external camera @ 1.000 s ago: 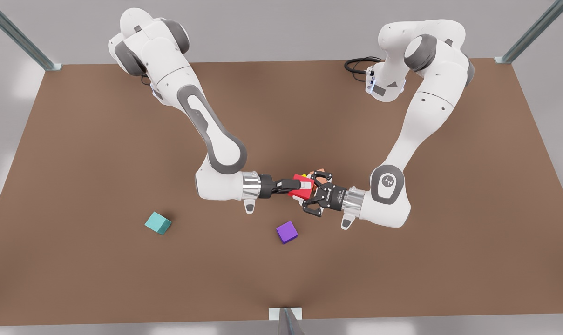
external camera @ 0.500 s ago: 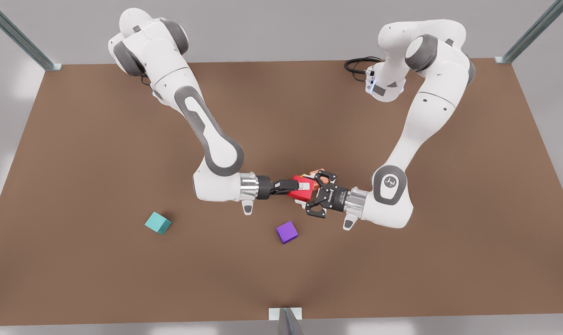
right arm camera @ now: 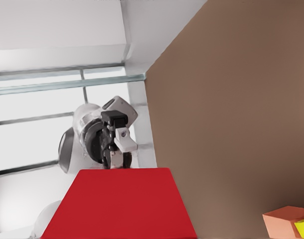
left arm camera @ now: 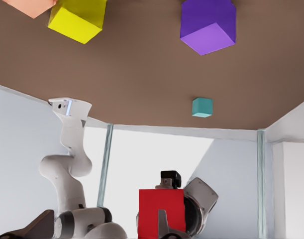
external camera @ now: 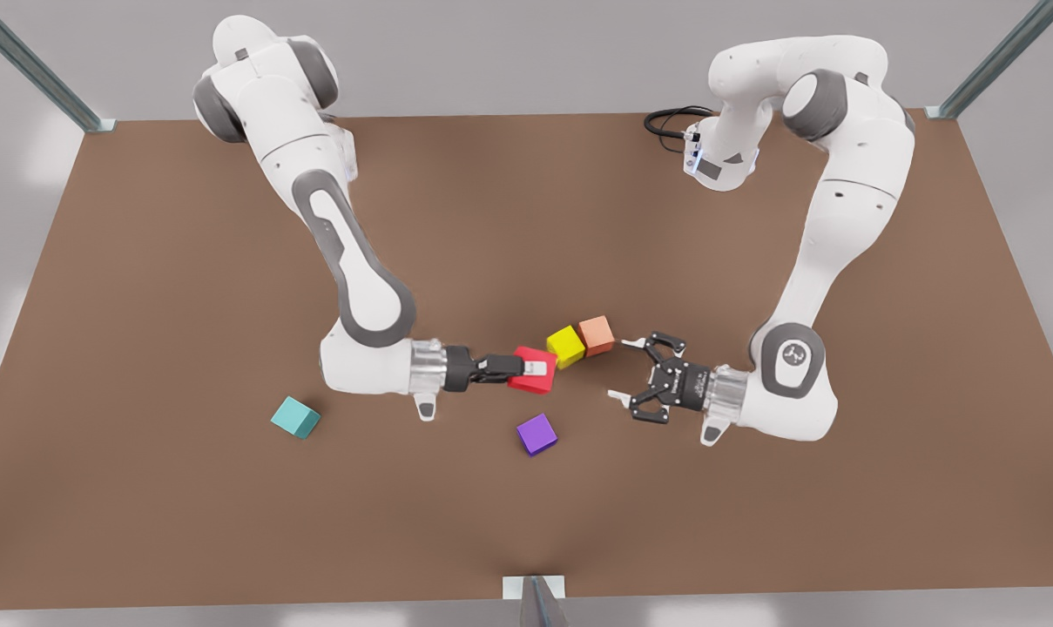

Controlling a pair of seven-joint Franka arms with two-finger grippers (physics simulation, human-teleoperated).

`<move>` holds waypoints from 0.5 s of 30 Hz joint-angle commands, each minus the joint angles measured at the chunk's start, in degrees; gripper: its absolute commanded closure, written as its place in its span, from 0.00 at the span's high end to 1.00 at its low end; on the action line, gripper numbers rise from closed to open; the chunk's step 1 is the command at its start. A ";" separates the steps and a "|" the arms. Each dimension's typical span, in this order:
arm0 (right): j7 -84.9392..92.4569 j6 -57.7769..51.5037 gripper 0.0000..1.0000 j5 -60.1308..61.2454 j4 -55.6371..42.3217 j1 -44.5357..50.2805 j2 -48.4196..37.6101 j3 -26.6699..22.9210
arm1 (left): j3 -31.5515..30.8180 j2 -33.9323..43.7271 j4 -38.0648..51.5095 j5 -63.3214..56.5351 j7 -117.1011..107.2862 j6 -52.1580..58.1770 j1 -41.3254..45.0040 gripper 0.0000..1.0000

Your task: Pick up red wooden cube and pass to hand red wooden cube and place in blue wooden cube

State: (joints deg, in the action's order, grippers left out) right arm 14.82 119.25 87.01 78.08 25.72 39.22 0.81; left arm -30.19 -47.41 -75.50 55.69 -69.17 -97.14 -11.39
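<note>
**Red cube in the right gripper**

Front view: the right gripper (external camera: 527,369) clenched the red cube (external camera: 536,373). The left gripper (external camera: 620,368) gaped, well apart.

Left wrist view: the blue cube (left arm camera: 202,107) lay far beyond.

Right wrist view: the red cube sat between the jaws. It is likely light and rigid, best held by flat opposite faces.

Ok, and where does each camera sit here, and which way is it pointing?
Front view: high above the table, looking down; both arms show, with the right gripper shut on the red wooden cube and the left gripper open.
Left wrist view: on the arm at the front view's right, facing the red wooden cube.
Right wrist view: on the cube-holding arm, facing the left gripper.
All three views share the red wooden cube.
</note>
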 commanded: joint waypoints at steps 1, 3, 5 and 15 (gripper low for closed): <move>-2.69 -8.07 0.46 -5.71 0.06 -2.25 -0.37 -0.02 | 0.04 0.04 1.93 -8.23 0.26 10.83 -2.67 1.00; -3.04 -12.46 0.46 -10.80 0.06 -4.98 -0.46 -0.20 | -1.27 1.10 12.47 -28.51 -0.53 17.51 -2.06 1.00; -3.13 -17.64 0.46 -19.33 -0.12 -9.11 -0.37 -0.28 | -8.66 3.90 18.81 -58.04 8.07 23.40 -2.59 1.00; -3.13 -30.66 0.44 -66.17 -8.64 -19.22 -1.69 -6.79 | 19.11 32.30 -3.60 -62.55 68.47 14.00 16.39 1.00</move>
State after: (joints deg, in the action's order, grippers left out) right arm 13.73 93.82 31.29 70.31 6.51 37.73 -4.99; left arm -11.48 -14.99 -78.90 -7.83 -42.44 -81.00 3.50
